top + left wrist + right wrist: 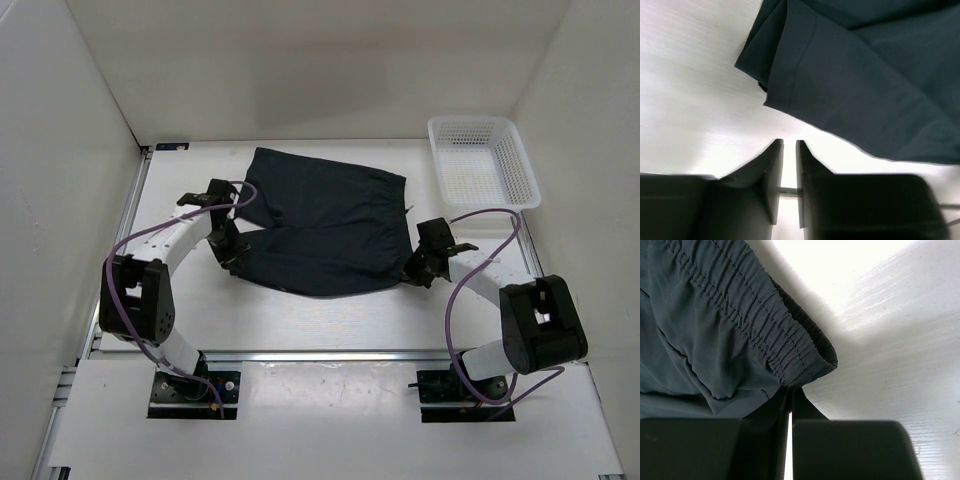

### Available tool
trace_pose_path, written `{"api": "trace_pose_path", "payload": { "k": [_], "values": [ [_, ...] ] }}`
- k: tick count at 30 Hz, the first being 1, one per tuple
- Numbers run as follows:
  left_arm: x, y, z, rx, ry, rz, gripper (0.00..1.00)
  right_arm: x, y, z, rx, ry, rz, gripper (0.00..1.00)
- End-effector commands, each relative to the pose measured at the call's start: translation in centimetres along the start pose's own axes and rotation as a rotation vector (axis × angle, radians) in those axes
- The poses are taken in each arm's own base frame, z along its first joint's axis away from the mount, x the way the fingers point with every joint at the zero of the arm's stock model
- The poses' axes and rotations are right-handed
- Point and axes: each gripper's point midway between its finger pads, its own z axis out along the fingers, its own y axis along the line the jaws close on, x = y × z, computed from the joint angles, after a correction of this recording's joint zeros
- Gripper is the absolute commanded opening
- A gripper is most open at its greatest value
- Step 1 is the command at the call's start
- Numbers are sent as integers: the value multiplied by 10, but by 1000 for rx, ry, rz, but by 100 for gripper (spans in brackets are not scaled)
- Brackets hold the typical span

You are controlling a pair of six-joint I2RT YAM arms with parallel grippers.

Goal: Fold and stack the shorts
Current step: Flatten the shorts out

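The dark navy shorts [320,225] lie spread flat in the middle of the white table. My left gripper [228,252] is at their left edge. In the left wrist view its jaws [789,142] stand nearly together with only bare table between them, and the hem of the shorts [865,75] lies just ahead, apart from them. My right gripper [418,268] is at the near right corner of the shorts. In the right wrist view it [791,389] is shut, its tips pinching the corner under the elastic waistband [765,325].
A white mesh basket [470,121] stands at the back right, empty. White walls close in the table on the left, back and right. Purple cables loop beside both arms.
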Motion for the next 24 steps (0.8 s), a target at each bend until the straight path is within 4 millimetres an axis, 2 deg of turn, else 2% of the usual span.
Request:
{"api": "trace_pose_path", "payload": {
  "k": [1, 2, 3, 5, 7, 9, 10, 13, 14, 16, 19, 21, 22, 24],
  "values": [
    [2, -5, 7, 20, 5, 65, 44, -5, -3, -7, 12, -24, -18, 0],
    [0, -7, 8, 18, 8, 74, 59, -5, -3, -7, 12, -24, -18, 0],
    [-1, -12, 11, 18, 13, 94, 69, -5, -3, -7, 12, -24, -18, 0],
    [-3, -11, 24, -17, 28, 101, 70, -5, -3, -7, 12, -24, -18, 0],
    [-5, -10, 30, -38, 31, 90, 66, -3, -5, -7, 19, -18, -18, 0],
    [-9, -12, 34, -45, 26, 90, 57, -3, -5, -7, 19, -18, -18, 0],
    [-13, -13, 34, -50, 17, 80, 41, -3, -5, -9, 19, -18, -18, 0],
    [-15, -18, 29, -29, 7, 71, 16, -4, -7, -9, 25, -25, -28, 0],
    [-19, -22, 23, -13, -12, 72, 11, -4, -7, -9, 25, -25, -28, 0],
    [-16, -25, 12, -3, -21, 83, 10, -4, -7, -9, 25, -25, -28, 0],
    [-24, -30, 1, 8, -55, 75, 10, -4, -7, -9, 25, -25, -28, 0],
    [-36, -36, -9, 13, -99, 75, 10, -4, -7, -9, 25, -25, -28, 0],
    [-37, -36, -2, -6, -76, 74, 10, -4, -7, -9, 25, -25, -28, 0],
    [-53, -50, -4, 12, -98, 75, 10, -4, -7, -9, 25, -25, -28, 0]
  ]
}}
